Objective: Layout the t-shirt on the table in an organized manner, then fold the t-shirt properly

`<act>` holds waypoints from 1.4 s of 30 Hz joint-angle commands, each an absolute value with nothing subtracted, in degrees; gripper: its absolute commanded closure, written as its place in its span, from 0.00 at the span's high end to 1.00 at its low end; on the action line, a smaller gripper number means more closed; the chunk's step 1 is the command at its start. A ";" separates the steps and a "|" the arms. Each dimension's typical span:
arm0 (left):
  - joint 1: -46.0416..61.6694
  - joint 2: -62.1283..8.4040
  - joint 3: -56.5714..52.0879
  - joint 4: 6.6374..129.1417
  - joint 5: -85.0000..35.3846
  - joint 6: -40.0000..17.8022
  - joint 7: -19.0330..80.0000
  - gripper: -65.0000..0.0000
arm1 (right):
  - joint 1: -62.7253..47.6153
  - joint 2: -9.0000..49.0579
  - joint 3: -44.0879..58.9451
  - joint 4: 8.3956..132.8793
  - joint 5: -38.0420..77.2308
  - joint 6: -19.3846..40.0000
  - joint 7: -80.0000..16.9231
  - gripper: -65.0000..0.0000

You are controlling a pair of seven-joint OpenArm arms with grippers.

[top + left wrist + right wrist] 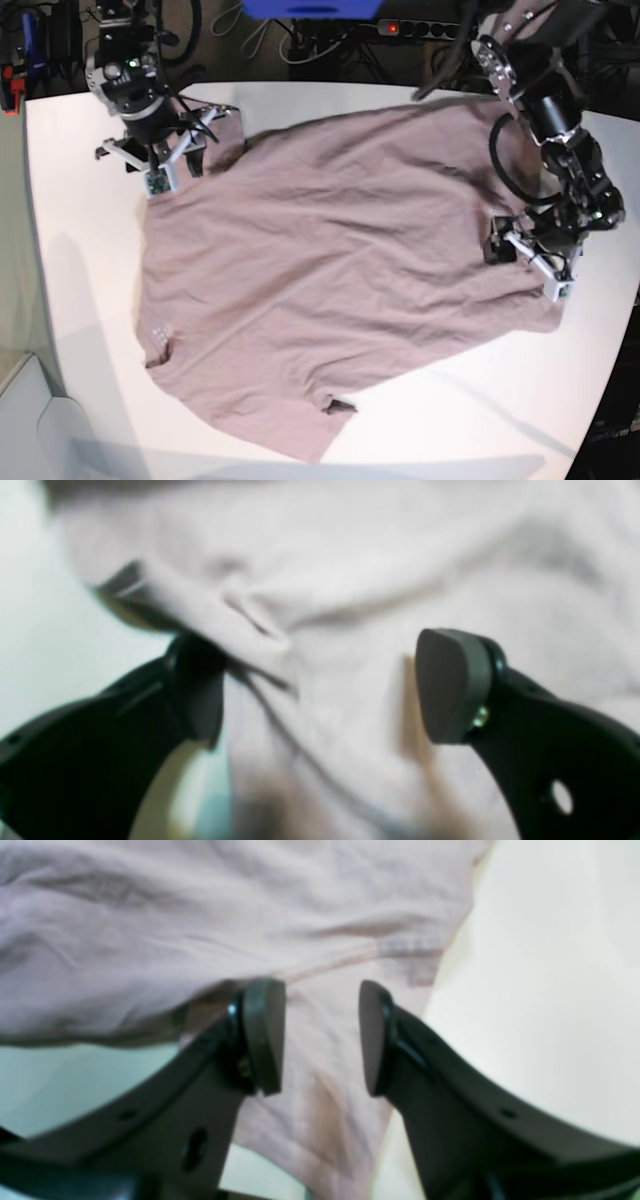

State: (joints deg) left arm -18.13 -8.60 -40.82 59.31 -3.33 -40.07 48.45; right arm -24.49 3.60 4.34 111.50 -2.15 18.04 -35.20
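Observation:
The mauve t-shirt (330, 270) lies spread and wrinkled across the white table (80, 300). My right gripper (160, 165) is at its far left corner. In the right wrist view this gripper (317, 1037) is open, its pads on either side of a hemmed edge of the t-shirt (150, 915), with bare table (540, 990) beside it. My left gripper (530, 255) is low over the shirt's right edge. In the left wrist view it (325, 690) stands wide open, straddling a raised fold of the t-shirt (350, 555). Whether the pads touch the cloth is blurred.
Beyond the table's far edge lie cables and a power strip (420, 28) under a blue object (310, 8). The table's left edge (35, 250) drops to the floor, with a white box (25, 420) at the lower left.

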 commanded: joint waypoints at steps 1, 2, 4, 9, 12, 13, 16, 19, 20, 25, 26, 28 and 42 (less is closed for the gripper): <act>-20.44 -8.57 -40.66 57.80 -3.12 -40.00 48.48 0.88 | -24.75 4.26 4.53 112.57 -1.89 18.15 -34.15 0.39; -22.11 -8.57 -40.66 55.60 -3.12 -40.00 47.16 0.88 | -24.84 4.44 4.62 112.57 -1.89 18.15 -34.24 0.39; -25.63 -8.22 -40.66 51.38 -3.12 -40.00 44.53 0.88 | -25.54 4.88 4.62 112.66 -1.89 18.15 -34.24 0.39; -30.90 -7.96 -38.29 44.44 -3.56 -35.74 37.05 0.88 | -26.24 6.81 4.62 112.66 -1.89 18.15 -34.24 0.39; -34.07 -8.04 -35.30 44.00 -3.65 -33.01 33.01 0.88 | -26.68 6.90 4.62 112.75 -1.98 18.15 -34.24 0.39; -35.47 -8.40 -35.03 44.00 -3.65 -32.48 32.92 0.88 | -26.68 6.90 4.62 112.75 -1.98 18.15 -34.24 0.39; -39.34 -10.77 -36.26 44.53 -3.74 -32.04 33.80 0.88 | -26.68 6.90 4.62 112.75 -1.98 18.15 -34.15 0.39; -42.24 -12.44 -38.99 50.15 -3.82 -32.13 39.43 0.88 | -26.68 6.90 4.62 112.75 -1.98 18.15 -34.15 0.39; -42.68 -12.53 -39.34 52.53 -3.82 -32.22 41.45 0.88 | -26.68 6.90 4.62 112.75 -1.98 18.15 -34.07 0.39; -41.10 -13.23 -39.78 66.59 -3.74 -32.31 52.53 0.88 | -26.07 6.90 4.62 112.84 -1.98 18.15 -33.80 0.39; -39.69 -13.23 -39.78 69.76 -3.74 -32.31 55.87 0.88 | -25.89 6.90 4.62 112.84 -1.98 18.15 -33.80 0.39; -35.56 -13.23 -39.52 77.23 -3.74 -32.31 63.60 0.88 | -25.63 6.90 4.62 112.84 -1.98 18.15 -33.98 0.39; 8.66 -8.75 -39.43 106.59 -9.71 -32.57 74.59 0.87 | -22.02 6.55 4.35 112.75 -1.63 18.15 -34.24 0.39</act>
State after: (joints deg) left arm 9.37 -7.51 -39.05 105.65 -9.43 -32.88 74.94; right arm -22.26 6.44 4.14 111.70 -1.69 18.17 -35.33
